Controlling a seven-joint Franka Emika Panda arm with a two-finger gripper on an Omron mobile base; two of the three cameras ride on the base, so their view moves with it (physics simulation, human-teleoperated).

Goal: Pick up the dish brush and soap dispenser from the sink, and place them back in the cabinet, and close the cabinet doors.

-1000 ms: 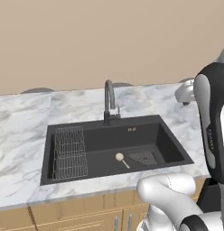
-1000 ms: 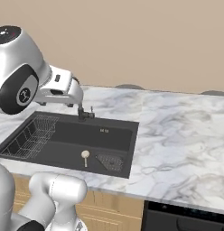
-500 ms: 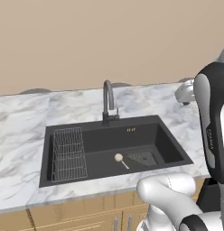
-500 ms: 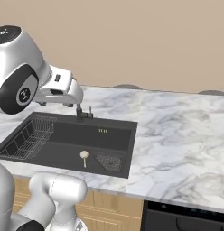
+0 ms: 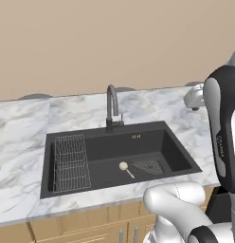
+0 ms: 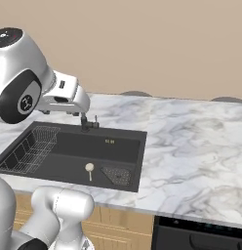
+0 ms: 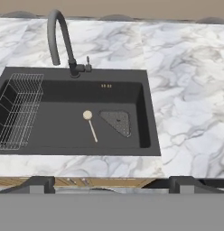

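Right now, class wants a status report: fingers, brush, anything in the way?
Fingers high above the sink, holding nothing. Brush flat on the basin floor beside the drain. Nothing over it.

The white arm rises high up the right edge of the left base view and curls over at upper left of the right base view. The gripper points downward, its two dark fingers set wide apart, holding nothing.

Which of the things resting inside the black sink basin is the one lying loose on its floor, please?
The dish brush, cream round head and thin pale handle, lies loose mid-floor; the wire grid rack stands along one end wall.
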